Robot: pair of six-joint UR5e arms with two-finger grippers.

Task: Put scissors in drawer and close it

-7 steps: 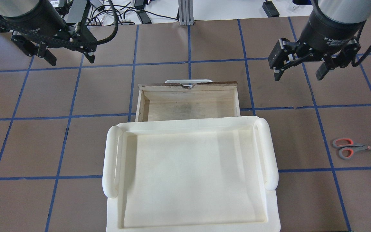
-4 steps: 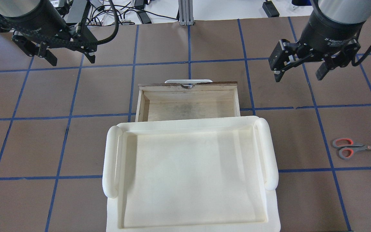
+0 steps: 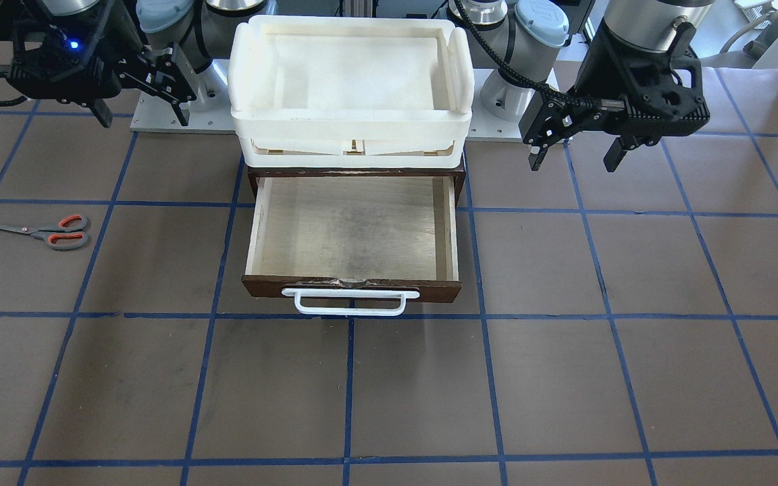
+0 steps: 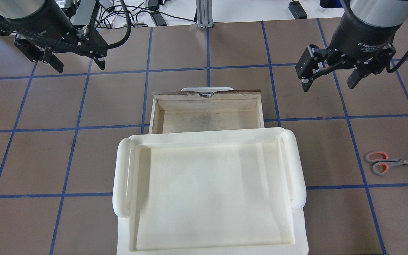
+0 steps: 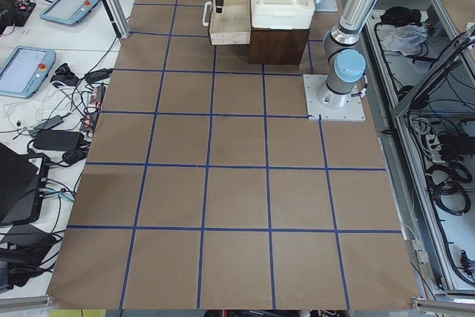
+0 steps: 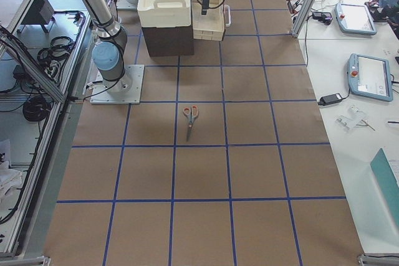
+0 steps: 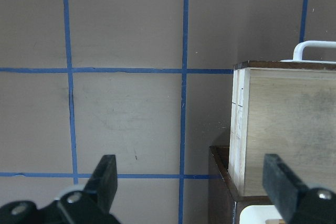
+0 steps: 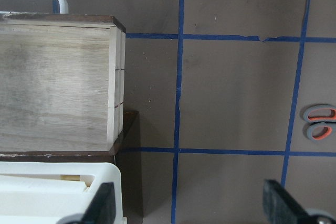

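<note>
The scissors [image 4: 388,163] have not moved: flat on the counter [image 4: 48,156], well off the open drawer [image 4: 207,122] on the right arm's side. The right tool [image 4: 328,85], spread and empty, has barely shifted; the left tool [image 4: 78,67] is also spread. The step in hand looks like the reach for the scissors: swing over the handles, then descend.

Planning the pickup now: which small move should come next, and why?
Probably swing the right tool over the scissors: they lie untouched on the table on that arm's side, the tool is open and empty, and the drawer already stands open.
</note>
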